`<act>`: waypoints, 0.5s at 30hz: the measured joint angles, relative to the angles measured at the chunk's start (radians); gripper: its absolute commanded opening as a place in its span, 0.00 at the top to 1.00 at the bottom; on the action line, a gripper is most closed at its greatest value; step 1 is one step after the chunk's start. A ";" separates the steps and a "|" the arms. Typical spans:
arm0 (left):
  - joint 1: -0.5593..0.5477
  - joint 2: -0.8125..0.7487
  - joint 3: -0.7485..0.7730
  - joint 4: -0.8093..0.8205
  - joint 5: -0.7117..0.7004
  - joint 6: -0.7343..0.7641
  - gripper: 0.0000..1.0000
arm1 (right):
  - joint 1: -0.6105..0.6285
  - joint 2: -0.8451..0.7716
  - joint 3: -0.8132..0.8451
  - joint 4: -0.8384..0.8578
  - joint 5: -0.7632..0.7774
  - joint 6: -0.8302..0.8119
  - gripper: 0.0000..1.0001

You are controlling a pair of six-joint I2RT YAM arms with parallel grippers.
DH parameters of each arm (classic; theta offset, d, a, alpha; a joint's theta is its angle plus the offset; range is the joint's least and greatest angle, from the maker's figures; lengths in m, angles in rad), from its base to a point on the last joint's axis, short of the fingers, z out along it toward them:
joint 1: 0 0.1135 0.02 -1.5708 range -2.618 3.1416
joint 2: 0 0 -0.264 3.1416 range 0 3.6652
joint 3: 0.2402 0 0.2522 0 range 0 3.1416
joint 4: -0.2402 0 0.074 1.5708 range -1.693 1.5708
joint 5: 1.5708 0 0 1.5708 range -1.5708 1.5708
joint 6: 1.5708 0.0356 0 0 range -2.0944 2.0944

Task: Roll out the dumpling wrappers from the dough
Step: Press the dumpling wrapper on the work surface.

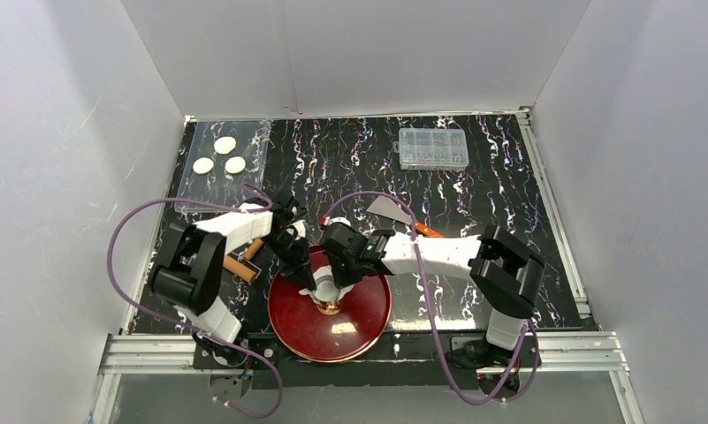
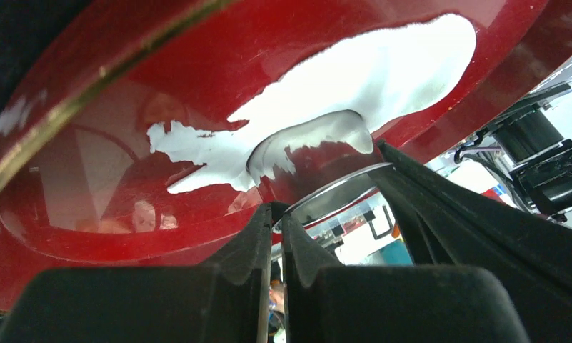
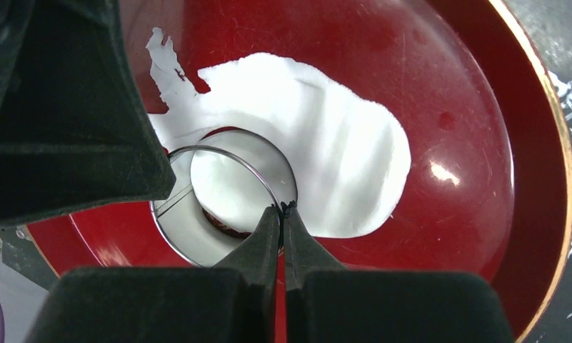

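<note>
dough [image 3: 325, 157]: white | plate [image 3: 468, 107]: dark red, gold rim | ring [image 3: 174, 230]: silver | table [image 1: 332, 159]: black, white-streaked

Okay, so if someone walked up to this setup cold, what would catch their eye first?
Probably the glossy red plate at the near edge of the table, with a ragged sheet of white dough spread across it. Right over it the left gripper and right gripper meet, both shut on the rim of a metal ring standing on the dough. After that, three neat white dumpling wrappers on a clear sheet, far left.
</note>
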 measured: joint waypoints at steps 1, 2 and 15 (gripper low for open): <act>-0.005 0.035 0.030 -0.019 0.007 0.010 1.00 | 0.003 -0.018 -0.023 0.013 0.016 0.020 0.99; -0.010 0.073 0.063 -0.046 0.012 0.021 1.00 | 0.005 -0.031 -0.040 0.021 0.028 0.039 0.99; -0.001 -0.130 -0.106 0.093 0.002 0.001 1.00 | -0.014 0.032 0.062 -0.051 0.015 -0.018 0.99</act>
